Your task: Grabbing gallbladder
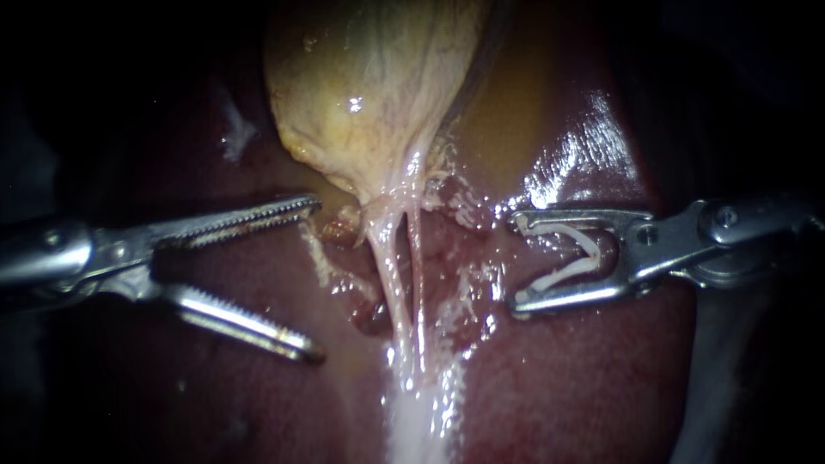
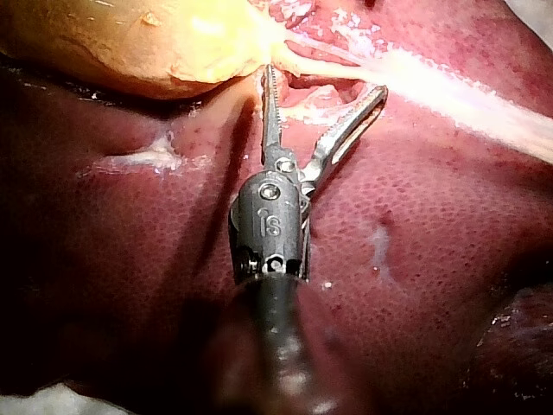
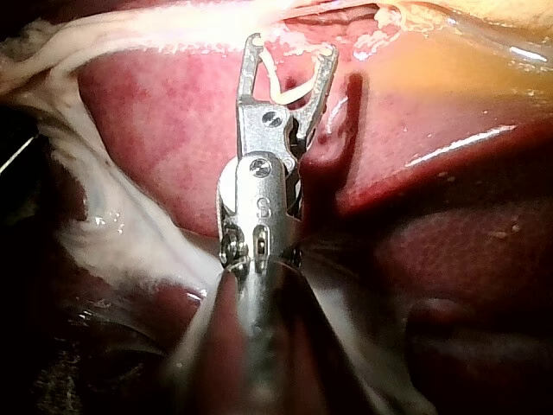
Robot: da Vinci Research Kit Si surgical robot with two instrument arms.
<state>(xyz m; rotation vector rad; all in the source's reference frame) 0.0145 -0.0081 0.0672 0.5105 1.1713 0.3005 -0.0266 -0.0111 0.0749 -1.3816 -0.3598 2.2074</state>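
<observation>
Tubes [image 1: 400, 283] lie below gallbladder [image 1: 361, 86], seemingly between left instrument [image 1: 316, 277] and clip [image 1: 563, 273].

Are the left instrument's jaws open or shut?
Open. A wide gap shows between the left instrument's toothed jaws, and nothing is held between them.

The left instrument [image 1: 316, 277] is polished metal with rough, toothed jaws. The right instrument [image 1: 516, 262] is smooth shiny metal, and its clip [image 1: 563, 274] looks like matt white plastic. The liver [image 1: 584, 378] is wet and glossy, the gallbladder [image 1: 361, 86] smooth and moist.
</observation>
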